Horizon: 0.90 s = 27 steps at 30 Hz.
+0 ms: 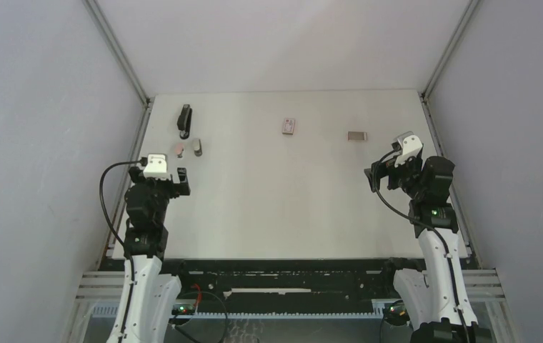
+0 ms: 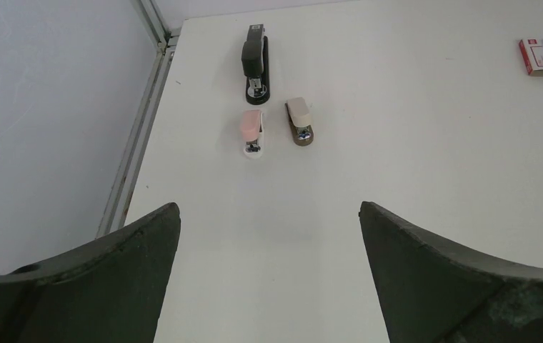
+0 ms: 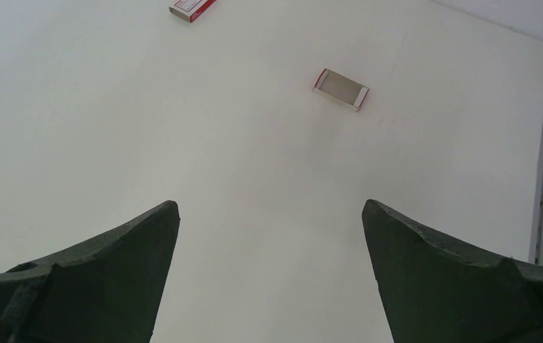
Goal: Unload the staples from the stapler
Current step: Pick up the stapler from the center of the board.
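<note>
Your left tool [image 2: 268, 209], spread and empty, is nearer: black stapler [image 2: 256, 63], pink stapler [image 2: 253, 132], beige stapler [image 2: 300, 120] lie ahead, long axes pointing away from it; right tool [image 3: 270, 207], also spread, well apart.

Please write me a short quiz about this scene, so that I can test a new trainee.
1. How many staplers lie on the table?
2. True or false: the left tool is shut on a stapler.
3. Which lies nearest the right tool? A. the open box B. the closed box C. a stapler
Key: 1. three; 2. false, it is open and empty; 3. A.
</note>
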Motion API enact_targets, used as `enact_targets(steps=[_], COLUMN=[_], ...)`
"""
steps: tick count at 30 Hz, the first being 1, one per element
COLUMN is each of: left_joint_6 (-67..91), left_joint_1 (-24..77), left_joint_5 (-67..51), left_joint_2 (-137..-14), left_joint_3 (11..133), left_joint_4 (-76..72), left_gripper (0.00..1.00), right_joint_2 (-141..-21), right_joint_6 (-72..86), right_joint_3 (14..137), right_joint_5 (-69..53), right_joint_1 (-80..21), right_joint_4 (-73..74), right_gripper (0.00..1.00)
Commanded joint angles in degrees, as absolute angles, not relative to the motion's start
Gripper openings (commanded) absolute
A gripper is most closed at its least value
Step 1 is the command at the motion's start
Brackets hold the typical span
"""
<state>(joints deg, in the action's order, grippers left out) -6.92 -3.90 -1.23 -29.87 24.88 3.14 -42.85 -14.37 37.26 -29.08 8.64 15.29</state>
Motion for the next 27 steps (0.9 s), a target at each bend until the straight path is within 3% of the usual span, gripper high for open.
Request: enact_targets(steps=[1,10,18,27], left_joint_6=[-6.15,-8.12,-10.51,-10.63], left_joint_1=[-4.09,-4.10,-4.10,-4.10], left_joint_5=[-1.11,-4.13,1.29,5.79], left_joint_2=[-29.79,-30.65,-33.29,-48.70], left_joint_3=[27.64,26.91,27.81,34.83], left_joint_4=[0.72,0.62,1.14,4.91], left_gripper=[1.00,1.00,1.00,1.00], right_joint_2=[-42.08,-42.44,-42.84,-44.31], right_joint_6=[-14.28,-14.51,-17.13,-17.70], right_joint_3=[39.55,39.55,39.57,40.28], right_joint_5=[-30.35,-30.97,-33.66,-36.28], right_joint_1=[8.96,9.15,9.22,9.14], right_joint_4=[14.89,15.02,17.10,18.96], right_gripper=[1.00,1.00,1.00,1.00])
